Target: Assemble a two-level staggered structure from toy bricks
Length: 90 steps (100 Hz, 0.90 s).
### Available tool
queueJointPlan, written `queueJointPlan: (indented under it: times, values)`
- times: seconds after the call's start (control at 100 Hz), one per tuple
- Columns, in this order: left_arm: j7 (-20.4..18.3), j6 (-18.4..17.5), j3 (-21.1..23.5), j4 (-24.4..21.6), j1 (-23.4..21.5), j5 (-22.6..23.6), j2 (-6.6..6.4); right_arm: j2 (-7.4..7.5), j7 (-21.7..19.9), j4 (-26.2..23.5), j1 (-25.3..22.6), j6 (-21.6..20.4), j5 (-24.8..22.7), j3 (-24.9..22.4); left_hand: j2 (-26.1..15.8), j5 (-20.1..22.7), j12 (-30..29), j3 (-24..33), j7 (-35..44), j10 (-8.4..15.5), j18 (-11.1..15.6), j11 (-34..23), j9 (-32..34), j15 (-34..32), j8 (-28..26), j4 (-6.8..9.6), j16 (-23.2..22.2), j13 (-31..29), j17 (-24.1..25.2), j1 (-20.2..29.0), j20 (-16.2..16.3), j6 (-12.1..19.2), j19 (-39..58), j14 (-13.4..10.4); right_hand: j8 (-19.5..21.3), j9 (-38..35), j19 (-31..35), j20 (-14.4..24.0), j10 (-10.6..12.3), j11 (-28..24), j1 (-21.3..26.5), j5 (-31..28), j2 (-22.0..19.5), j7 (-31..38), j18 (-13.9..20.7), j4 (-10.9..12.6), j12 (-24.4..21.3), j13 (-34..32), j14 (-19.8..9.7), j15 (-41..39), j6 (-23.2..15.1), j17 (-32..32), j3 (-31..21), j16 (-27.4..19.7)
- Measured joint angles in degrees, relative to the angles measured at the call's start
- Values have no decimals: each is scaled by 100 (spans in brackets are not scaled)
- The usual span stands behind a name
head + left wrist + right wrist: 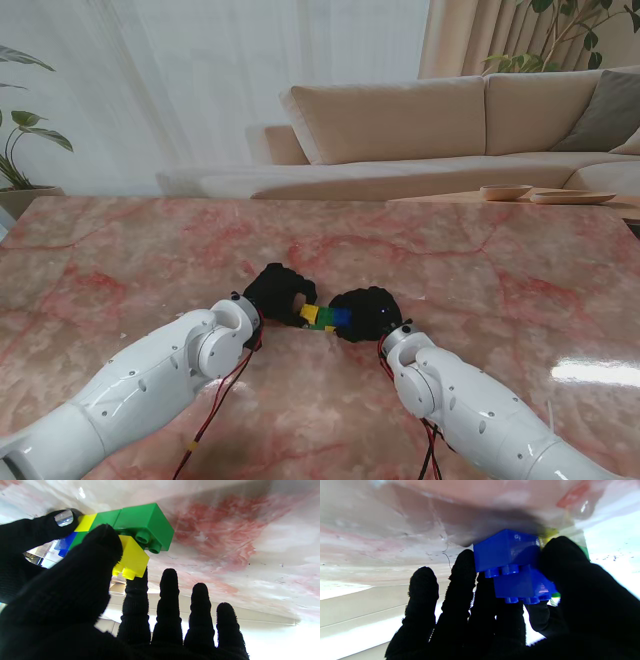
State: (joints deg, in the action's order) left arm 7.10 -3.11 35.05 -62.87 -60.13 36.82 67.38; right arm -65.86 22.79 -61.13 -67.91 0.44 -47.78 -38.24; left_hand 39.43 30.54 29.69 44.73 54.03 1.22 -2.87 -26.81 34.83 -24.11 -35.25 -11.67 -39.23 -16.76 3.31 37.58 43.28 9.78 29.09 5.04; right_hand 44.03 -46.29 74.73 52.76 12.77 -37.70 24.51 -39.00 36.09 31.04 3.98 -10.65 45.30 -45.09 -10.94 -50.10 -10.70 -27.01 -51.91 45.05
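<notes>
Holding the brick stack (326, 317) from both ends, I have it resting on the table (120, 260) near the middle, closer to the edge nearest me than to the far one. Its long axis runs left to right between my two hands, so each hand meets one end of the row. In the left wrist view the lower level is a run of green bricks (143, 522) with a small yellow brick (132, 558) sitting on it, set in from the end so bare studs show beside it, which is the stagger I want. My left hand (277, 292) has its thumb (102, 542) pressed on that yellow brick while the other four fingers stand apart behind the stack, so I judge it not clamped on the stack's left end. My right hand (366, 312) is clamped on the two blue bricks (515, 565), one stepped over the other, thumb against fingers. Both hands are equally near. The next press, I think, should go straight down on the upper level, with the lower row braced against sliding along its length
</notes>
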Motion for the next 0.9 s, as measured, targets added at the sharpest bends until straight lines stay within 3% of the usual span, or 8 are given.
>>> queueJointPlan:
  times: [0.9]
  values:
    - [-11, 6, 24, 14, -33, -40, 1, -1, -103, -106, -22, 146, 18, 14, -125, -1, 0, -3, 18, 0, -1, 0, 1, 0, -81, 2, 0, 7, 0, -302, 0, 0, 0, 1, -69, 0, 0, 0, -4, 11, -5, -1, -9, 4, 0, 0, -1, 0, 3, 0, 1, 0, 0, 0]
